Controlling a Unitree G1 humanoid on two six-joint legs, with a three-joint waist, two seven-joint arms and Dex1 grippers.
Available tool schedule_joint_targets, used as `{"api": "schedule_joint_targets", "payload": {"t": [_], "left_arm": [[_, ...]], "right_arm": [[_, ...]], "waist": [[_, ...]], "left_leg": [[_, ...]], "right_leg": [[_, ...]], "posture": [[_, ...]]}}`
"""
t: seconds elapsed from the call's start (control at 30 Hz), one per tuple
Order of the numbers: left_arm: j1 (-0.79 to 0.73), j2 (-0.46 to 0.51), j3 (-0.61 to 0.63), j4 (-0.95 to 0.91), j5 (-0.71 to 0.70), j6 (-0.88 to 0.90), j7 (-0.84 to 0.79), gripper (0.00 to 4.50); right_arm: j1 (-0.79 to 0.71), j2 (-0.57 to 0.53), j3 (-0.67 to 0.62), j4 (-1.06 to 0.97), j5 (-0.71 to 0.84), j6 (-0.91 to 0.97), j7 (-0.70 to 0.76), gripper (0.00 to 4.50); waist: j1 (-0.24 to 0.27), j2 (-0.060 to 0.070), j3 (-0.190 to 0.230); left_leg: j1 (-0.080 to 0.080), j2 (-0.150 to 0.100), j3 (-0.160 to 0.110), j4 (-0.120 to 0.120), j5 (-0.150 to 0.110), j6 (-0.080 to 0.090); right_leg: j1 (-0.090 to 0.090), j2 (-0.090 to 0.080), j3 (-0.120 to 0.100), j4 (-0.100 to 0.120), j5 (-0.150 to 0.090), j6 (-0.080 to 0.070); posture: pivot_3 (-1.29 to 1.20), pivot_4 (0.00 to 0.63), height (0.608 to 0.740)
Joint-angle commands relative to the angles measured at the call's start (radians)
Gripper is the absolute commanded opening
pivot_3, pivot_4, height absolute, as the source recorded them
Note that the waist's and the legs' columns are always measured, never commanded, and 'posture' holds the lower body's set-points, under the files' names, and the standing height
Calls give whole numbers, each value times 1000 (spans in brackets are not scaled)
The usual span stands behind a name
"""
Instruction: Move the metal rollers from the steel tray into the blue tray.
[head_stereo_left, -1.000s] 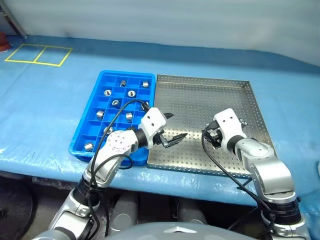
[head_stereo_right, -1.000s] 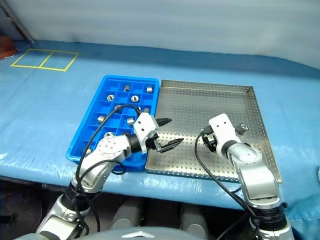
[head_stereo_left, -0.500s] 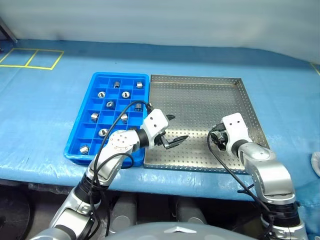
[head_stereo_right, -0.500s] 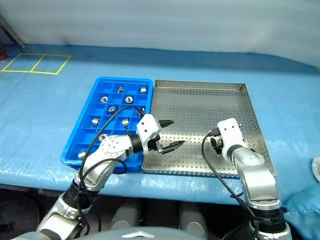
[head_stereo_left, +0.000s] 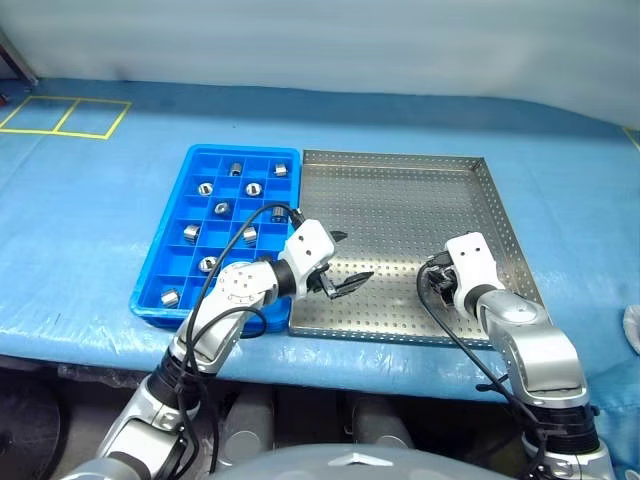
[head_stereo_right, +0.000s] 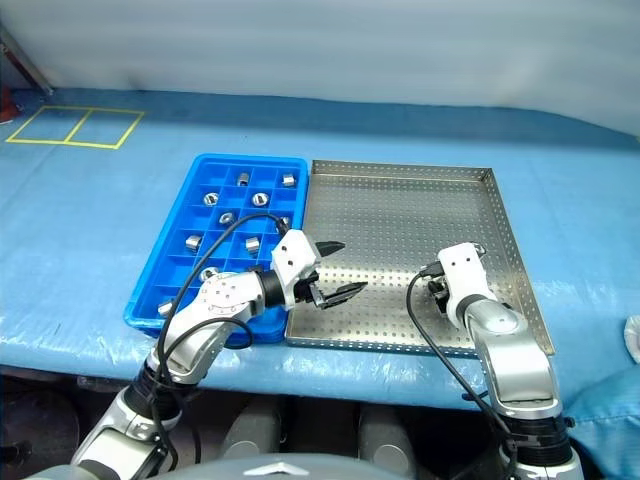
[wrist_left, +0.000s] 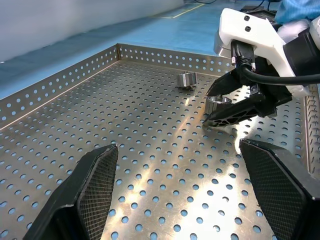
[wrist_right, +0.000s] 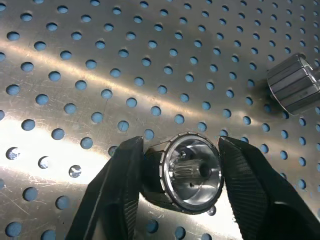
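- head views: the blue tray (head_stereo_left: 170, 270) (left of the steel tray (head_stereo_left: 400, 210)) holds several metal rollers (head_stereo_left: 205, 189); the left gripper (head_stereo_left: 340, 262), fingers spread wide, hovers over the steel tray's near left.
- left wrist view: the right gripper (wrist_left: 216, 106) straddles one roller (wrist_left: 218, 99) on the perforated floor.
- right wrist view: its fingers (wrist_right: 122, 185) pinch that roller; another roller (wrist_right: 293, 82) lies nearby.

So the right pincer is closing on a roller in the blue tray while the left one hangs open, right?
Not the blue tray. The right pincer has its fingers on both sides of a roller lying on the steel tray, as the right wrist view shows. The left pincer does hang open.
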Motion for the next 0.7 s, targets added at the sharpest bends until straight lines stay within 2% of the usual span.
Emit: {"api": "schedule_joint_targets", "payload": {"t": [0.03, 0.3, 0.53, 0.7], "left_arm": [[1, 0, 13, -39, 7, -5, 7, 4230], [33, 27, 40, -87, 0, 20, 27, 4230], [132, 99, 137, -255, -14, 122, 83, 4230], [207, 137, 218, -356, -10, 178, 132, 4230]], "right_arm": [[0, -6, 5, -17, 2, 4, 1, 1890], [-31, 2, 52, -50, 20, -28, 28, 1890], [-131, 64, 155, -69, 81, -103, 95, 1890], [-217, 89, 236, -26, 101, -157, 145, 1890]], "waist": [[0, 0, 0], [-1, 0, 0], [6, 0, 0], [33, 0, 0]], "left_leg": [[0, 0, 0, 0, 0, 0], [0, 0, 0, 0, 0, 0], [0, 1, -1, 0, 0, 0], [0, 1, -2, -1, 0, 0]], "right_leg": [[0, 0, 0, 0, 0, 0], [0, 0, 0, 1, 0, 0], [-1, 1, -1, 2, 0, 0], [-1, 1, -1, 1, 0, -1]], "posture": [[121, 150, 740], [155, 150, 740], [243, 150, 740], [331, 150, 740]]}}
